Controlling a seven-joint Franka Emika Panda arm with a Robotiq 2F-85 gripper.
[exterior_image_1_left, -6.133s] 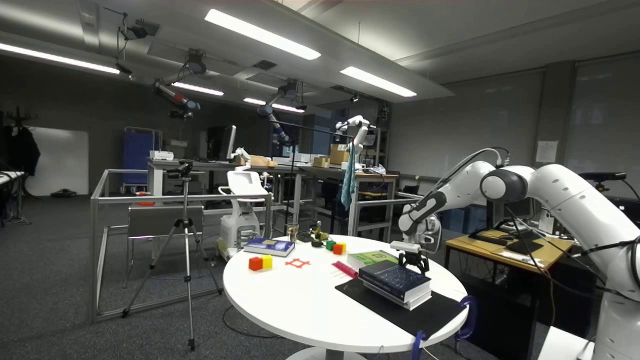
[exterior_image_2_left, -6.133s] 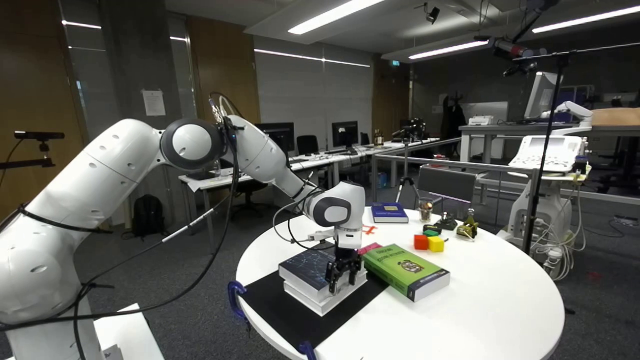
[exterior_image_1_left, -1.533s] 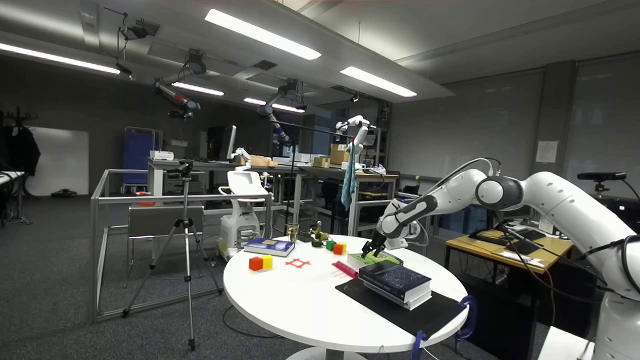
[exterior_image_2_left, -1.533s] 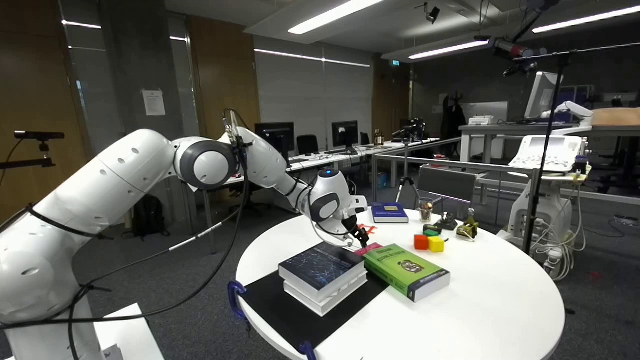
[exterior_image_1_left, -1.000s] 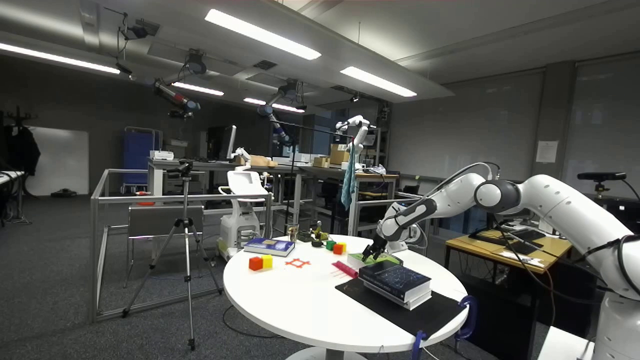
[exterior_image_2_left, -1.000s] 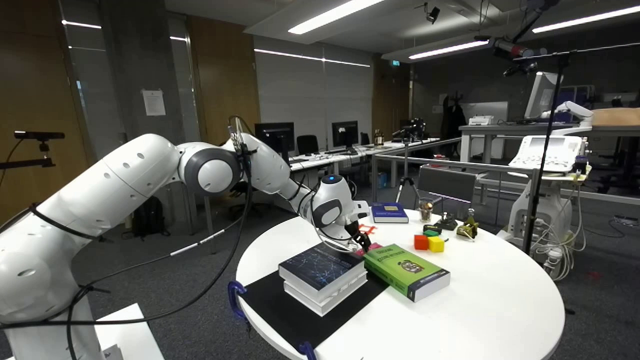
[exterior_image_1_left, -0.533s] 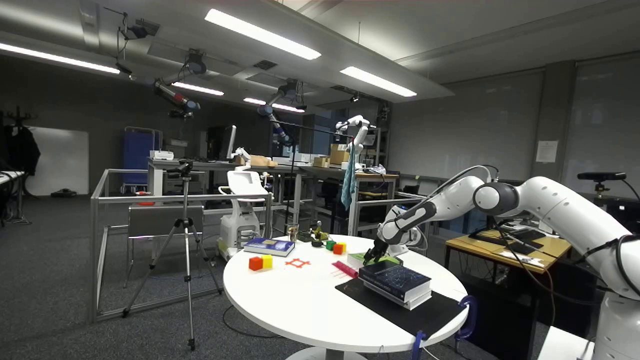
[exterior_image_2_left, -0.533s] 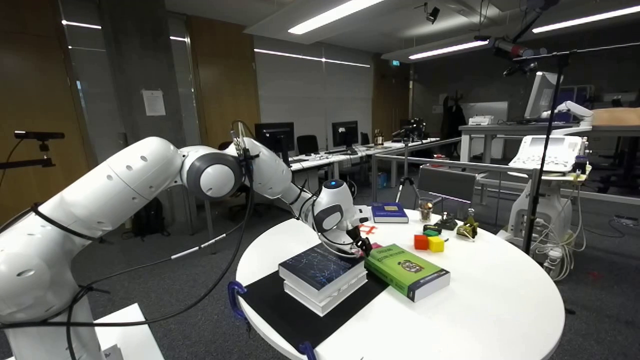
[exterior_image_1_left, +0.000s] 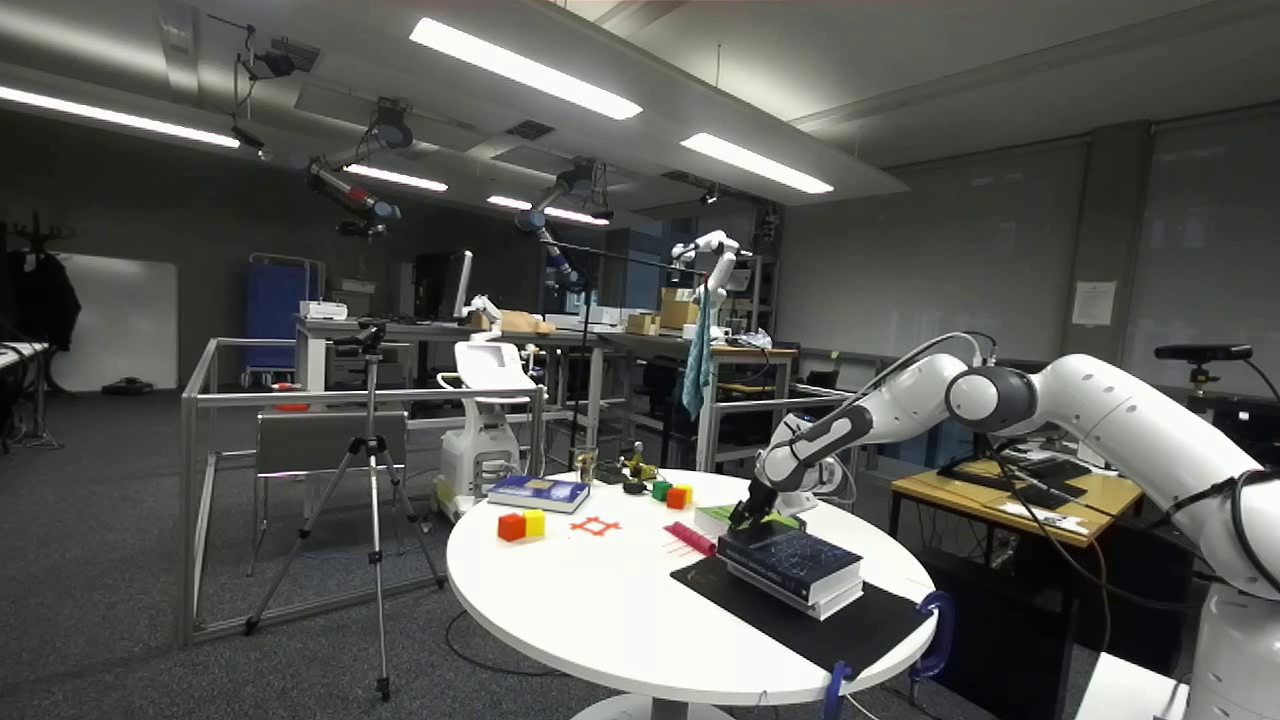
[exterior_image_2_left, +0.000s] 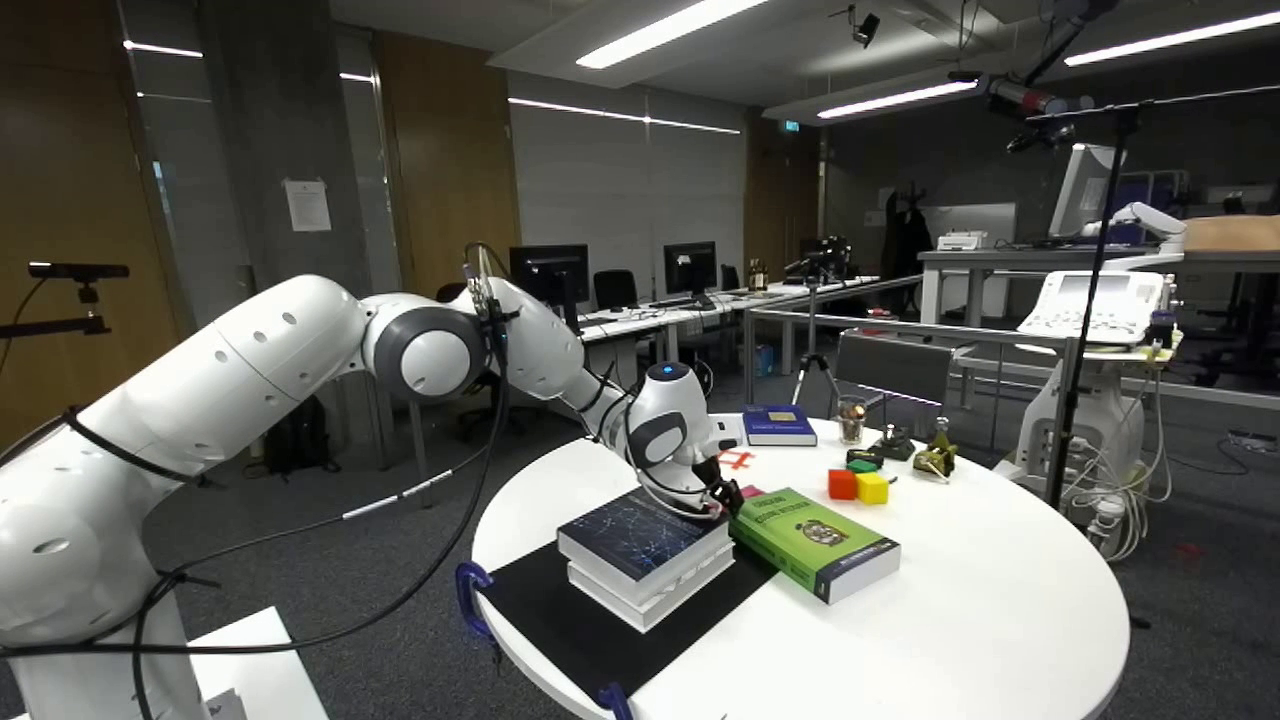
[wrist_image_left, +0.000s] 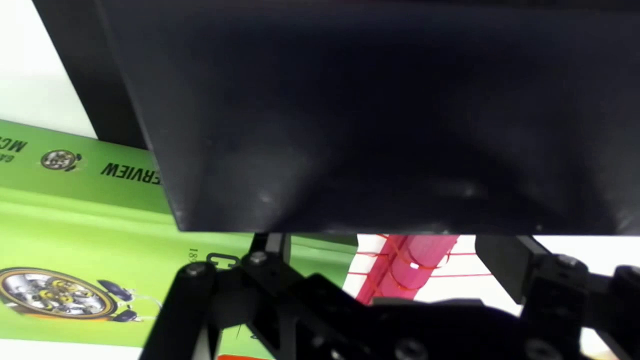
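Pincer (wrist_image_left: 387, 247) agape beside dark book (exterior_image_2_left: 640, 537)

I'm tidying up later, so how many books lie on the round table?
4: a dark book atop a pale-edged book on the black mat, a green book beside them, and a blue book near the glass. None seems hidden.

Stack (exterior_image_2_left: 648, 550): on the mat (exterior_image_2_left: 560, 620), at the edge of the table (exterior_image_2_left: 950, 620).
Single book (exterior_image_2_left: 810, 535): right of the stack, in an exterior view.
Gripper (exterior_image_2_left: 733, 500): there at the stack's far corner, near the single book.
Cubes (exterior_image_2_left: 843, 485): behind this book.
Glass (exterior_image_2_left: 851, 420): behind the cubes, right of the far book (exterior_image_2_left: 780, 426).
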